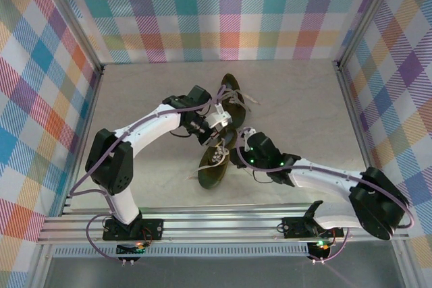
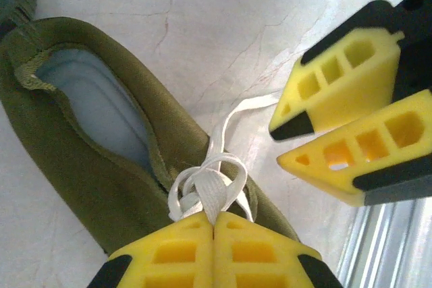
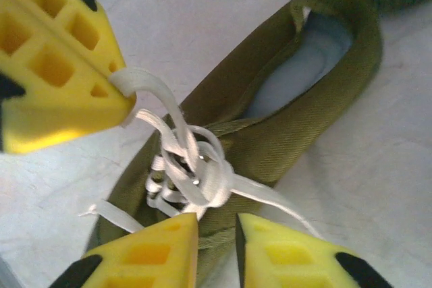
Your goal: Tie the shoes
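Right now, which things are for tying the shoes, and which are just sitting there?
For the job: the near shoe, its white laces, the far shoe, the left gripper shut on a lace, the right gripper open by the knot.
Just sitting there: the table, the checked walls, the metal rail.

Bench [image 1: 304, 106] was pale and marbled, with plaid walls on three sides. Two olive shoes lay mid-bench, roughly end to end: far shoe [image 1: 233, 92], near shoe [image 1: 213, 170]. One cream lace [image 2: 246, 106] trailed onto the surface.
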Robot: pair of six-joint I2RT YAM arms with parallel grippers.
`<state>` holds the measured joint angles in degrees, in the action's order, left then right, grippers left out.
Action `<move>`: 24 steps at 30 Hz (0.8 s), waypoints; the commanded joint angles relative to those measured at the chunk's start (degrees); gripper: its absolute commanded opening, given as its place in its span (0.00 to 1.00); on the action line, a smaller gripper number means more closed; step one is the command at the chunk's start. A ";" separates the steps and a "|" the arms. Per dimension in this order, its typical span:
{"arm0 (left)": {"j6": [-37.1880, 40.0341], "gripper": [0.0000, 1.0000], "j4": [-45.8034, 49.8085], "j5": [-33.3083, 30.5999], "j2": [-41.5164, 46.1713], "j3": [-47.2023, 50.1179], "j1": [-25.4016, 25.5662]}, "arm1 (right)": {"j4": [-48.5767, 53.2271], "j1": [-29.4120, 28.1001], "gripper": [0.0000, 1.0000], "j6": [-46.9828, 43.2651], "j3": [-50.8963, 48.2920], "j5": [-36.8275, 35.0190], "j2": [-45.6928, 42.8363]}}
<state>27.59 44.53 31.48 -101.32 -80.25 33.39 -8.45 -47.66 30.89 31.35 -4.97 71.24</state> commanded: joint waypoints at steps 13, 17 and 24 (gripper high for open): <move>5.07 0.00 20.64 15.14 -8.68 -10.99 -1.74 | -0.07 -0.15 0.48 -20.56 -0.18 2.25 -5.71; 5.27 0.00 22.00 16.86 -8.59 -11.15 -2.56 | -0.32 -0.15 0.46 -19.39 -1.42 -1.98 -7.97; 0.77 0.00 13.11 7.43 -1.18 -5.86 0.47 | 0.49 -0.06 0.46 -18.00 -2.89 -7.20 -10.77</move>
<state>30.63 61.43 43.66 -108.31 -88.73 32.18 -8.69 -47.64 12.80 29.23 -9.23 61.54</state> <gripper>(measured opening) 0.053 0.462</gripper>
